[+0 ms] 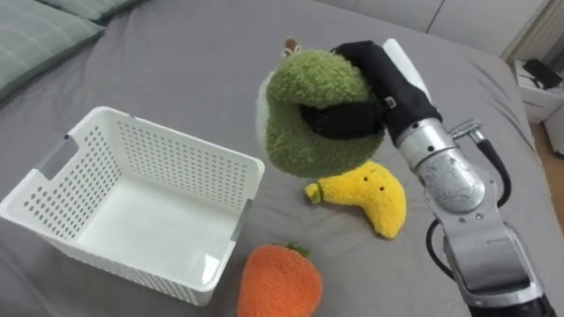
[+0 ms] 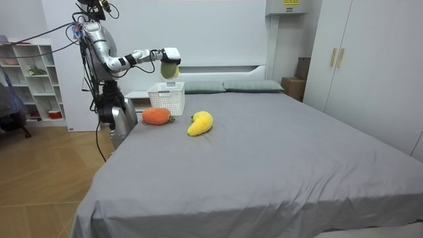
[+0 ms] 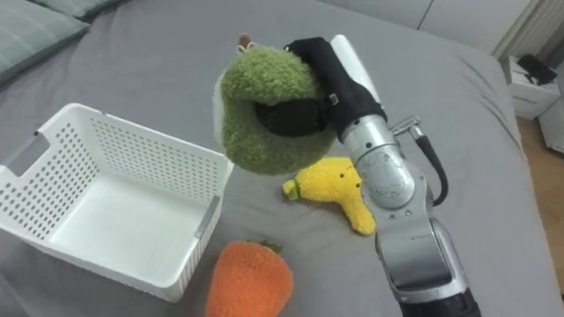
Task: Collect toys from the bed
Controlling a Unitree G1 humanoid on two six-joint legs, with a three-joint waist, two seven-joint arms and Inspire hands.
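Observation:
A fuzzy green plush toy [image 1: 313,110] [image 3: 264,106] hangs in the air over the grey bed, held up by my right hand [image 1: 370,88] [image 3: 322,84], whose dark fingers and thumb curl round it. It hovers just right of the white slotted basket [image 1: 53,207] [image 3: 40,167], which sits empty on the bed. Under the green toy lies a yellow banana plush [image 1: 370,198] [image 3: 339,189]. An orange carrot plush [image 1: 280,282] [image 3: 251,280] rests at the near edge beside the basket. In the room view I stand at the bedside, right hand [image 2: 169,54] raised with the green toy [image 2: 170,68] above the basket [image 2: 166,98].
Grey-green pillows [image 1: 44,31] lie at the bed's head, beyond the basket. A bedside table [image 1: 538,84] stands past the far right edge of the bed. A shelf unit [image 2: 30,79] and wardrobes [image 2: 357,59] line the room walls.

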